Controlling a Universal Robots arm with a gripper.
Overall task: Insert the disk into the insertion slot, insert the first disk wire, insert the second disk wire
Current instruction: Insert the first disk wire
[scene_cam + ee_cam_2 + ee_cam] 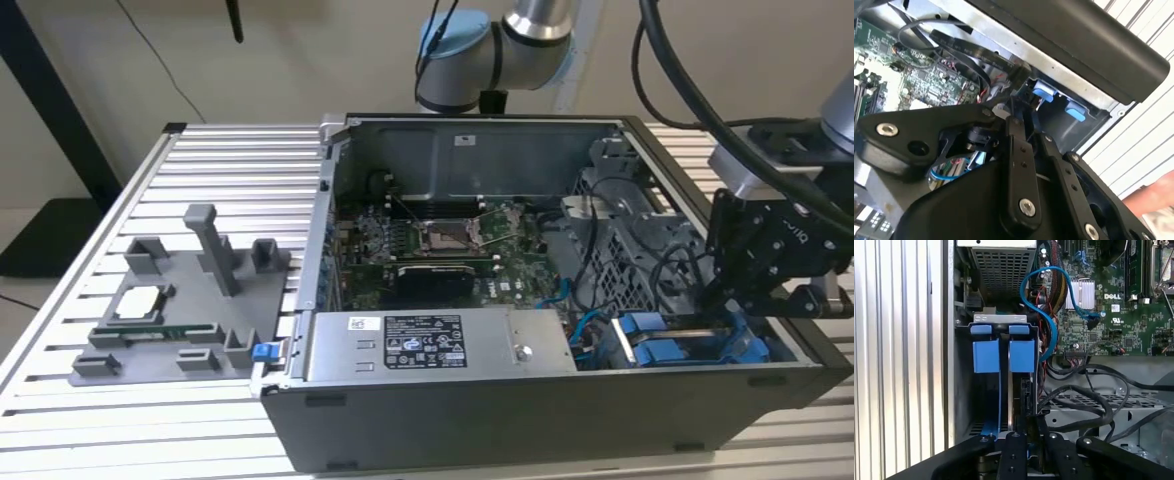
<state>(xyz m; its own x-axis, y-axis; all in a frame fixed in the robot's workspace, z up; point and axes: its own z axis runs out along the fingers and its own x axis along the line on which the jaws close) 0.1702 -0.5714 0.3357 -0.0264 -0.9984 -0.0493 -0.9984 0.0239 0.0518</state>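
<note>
Above the drive cage (961, 380), in a corner of the open computer case (534, 410), I am hanging with my gripper (1029, 421) reaching down over one of the two blue carriers. The disk (1021, 356), in that carrier, is standing on edge inside the insertion slot (1016, 400). Its blue tab is lying level with the tab of the neighbouring carrier (986, 356), which is occupying the cage's other bay, nearer the case wall. How far my jaws are parted I cannot tell, nor whether they are gripping anything; my own linkage is hiding that in both wrist views.

A blue cable (1054, 295) is looping out from beside the cage and running to the motherboard (1114, 315). Black cables (1079, 390) are trailing across the perforated metal next to the cage. Just beside the cage, along the same case wall, a labelled power supply (427, 345) is lying. Well apart from the cage, outside the case on the slatted table (80, 420), a grey fixture tray (187, 300) is holding a processor (140, 303) and a memory stick (154, 333).
</note>
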